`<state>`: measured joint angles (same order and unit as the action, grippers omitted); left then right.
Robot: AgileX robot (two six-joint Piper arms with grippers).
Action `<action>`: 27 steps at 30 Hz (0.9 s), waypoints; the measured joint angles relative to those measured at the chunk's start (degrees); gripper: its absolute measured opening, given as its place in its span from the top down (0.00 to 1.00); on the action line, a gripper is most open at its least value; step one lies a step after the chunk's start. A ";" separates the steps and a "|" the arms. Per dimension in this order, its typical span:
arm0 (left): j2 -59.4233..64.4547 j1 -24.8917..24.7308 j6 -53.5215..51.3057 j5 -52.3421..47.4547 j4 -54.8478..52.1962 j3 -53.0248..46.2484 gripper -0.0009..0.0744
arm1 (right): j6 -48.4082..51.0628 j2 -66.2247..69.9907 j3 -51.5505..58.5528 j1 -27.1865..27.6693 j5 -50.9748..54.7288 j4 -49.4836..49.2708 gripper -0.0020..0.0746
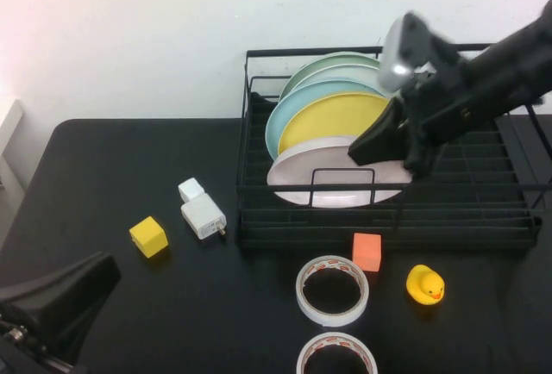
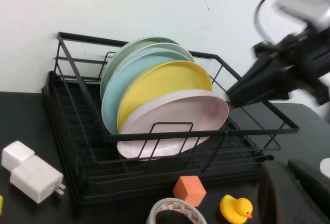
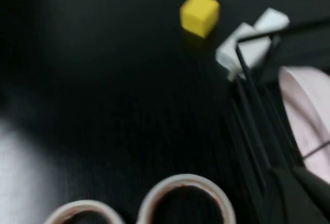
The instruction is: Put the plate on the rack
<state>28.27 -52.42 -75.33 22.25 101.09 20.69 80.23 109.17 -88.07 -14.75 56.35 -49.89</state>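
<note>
The large round pale pink plate [image 1: 332, 186] of smooth matte plastic sits inside the large black wire dish rack [image 1: 259, 219], at the front of a row of leaning plates. It is tilted, not upright: its concave face points up and toward the rack's front rail, and its long axis runs parallel to that rail. Its lower edge lies behind the rack's small front wire loop [image 1: 342, 186]. Directly behind it, overlapping, lean a yellow plate [image 1: 332, 120], then a light blue plate [image 1: 302, 102], then two pale green plates [image 1: 332, 65] nearest the rack's back rail.

The right gripper [image 1: 366, 150] is above the rack's middle, at the pink plate's upper right rim. In the left wrist view its dark fingers [image 2: 252, 90] end just beside that rim; they are closed, and whether they are touching it I cannot tell.

The left gripper [image 1: 65, 296] is held high over the black bench [image 1: 103, 176], well apart from the rack toward its front left. Its fingers are closed.

On the bench in front of the rack: an orange cube [image 1: 366, 252], a yellow rubber duck [image 1: 425, 285], two rolls of white tape [image 1: 333, 290]. Left of the rack: a white charger block [image 1: 203, 216], a smaller white cube [image 1: 191, 190], a yellow cube [image 1: 148, 236].
</note>
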 joint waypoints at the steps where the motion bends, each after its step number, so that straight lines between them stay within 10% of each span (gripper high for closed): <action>1: 0.00 0.00 -0.41 0.00 0.00 0.00 0.99 | 0.00 1.30 0.00 -0.14 -1.53 0.00 0.98; 14: 0.00 0.00 -1.97 0.00 0.00 0.00 0.99 | -2.46 9.23 -0.11 -0.62 -21.73 -3.06 0.98; 27: 0.00 0.00 -2.37 0.17 0.10 0.00 0.99 | -5.59 3.92 -0.18 -0.62 -12.47 -4.92 0.98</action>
<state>28.27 -52.42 -77.71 22.42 101.20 20.69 74.64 113.09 -88.25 -15.37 43.88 -54.81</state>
